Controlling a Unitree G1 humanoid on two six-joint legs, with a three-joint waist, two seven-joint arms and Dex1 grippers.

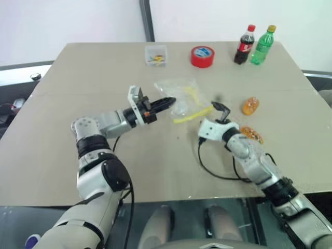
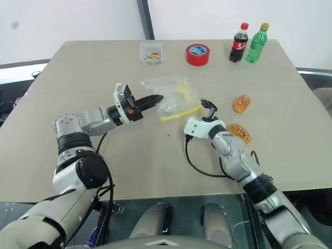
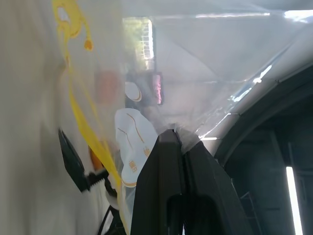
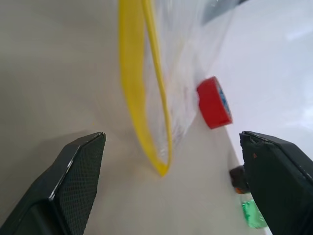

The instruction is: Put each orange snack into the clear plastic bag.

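My left gripper [image 1: 165,103] is shut on the left edge of the clear plastic bag [image 1: 181,92], which hangs crinkled over the middle of the table. In the left wrist view its closed fingers [image 3: 166,161] pinch the film of the bag [image 3: 205,73]. The bag's yellow zip strip [image 1: 193,114] faces my right gripper [image 1: 222,110], which stands open with the strip between its fingers [image 4: 73,181], not yet gripped. Two orange snacks lie on the table to the right: one [image 1: 250,105] beyond the right gripper, the other [image 1: 252,134] beside the right wrist.
At the table's far side stand a red tape roll [image 1: 202,56], a small clear box of bits [image 1: 156,55], a cola bottle [image 1: 244,44] and a green bottle [image 1: 263,45]. A black cable [image 1: 212,171] loops on the table beneath my right forearm.
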